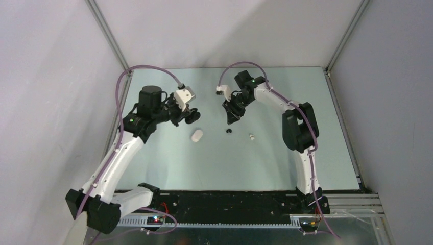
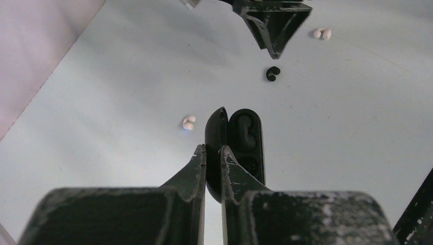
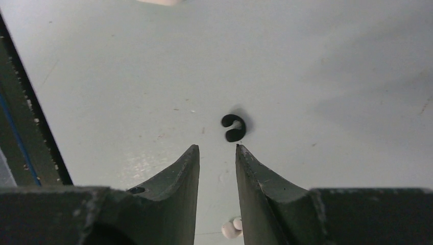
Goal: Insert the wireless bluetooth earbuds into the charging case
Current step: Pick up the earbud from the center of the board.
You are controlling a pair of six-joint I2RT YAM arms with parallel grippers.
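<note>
The left pincer (image 2: 213,149) is clamped on the lid of the open black charging case (image 2: 245,140). Its upper cradle holds one seated bud (image 2: 245,130), and the lower cradle looks empty. The loose black earbud (image 3: 234,127) lies on the surface (image 3: 332,76) just ahead of the right pincer (image 3: 217,149), whose jaws stand a little apart with nothing between them.

The risks, as I judge them:

- **Missed pick:** the earbud sits slightly toward one finger rather than on the centre line of the gap. A straight descent could land a fingertip on it and flick it away.
- **Slip in the pinch:** it is small, curved and smooth. A pinch off its middle may squirt it out or turn it into a pose that will not match the cradle.
- **Case shifting:** the case is gripped only by its thin lid. Pressing the earbud home could hinge or twist it in that grip.
- **Wrong bud:** a white bud (image 3: 232,228) lies near the right pincer and presumably belongs to the white case (image 1: 197,135), not this one
</note>
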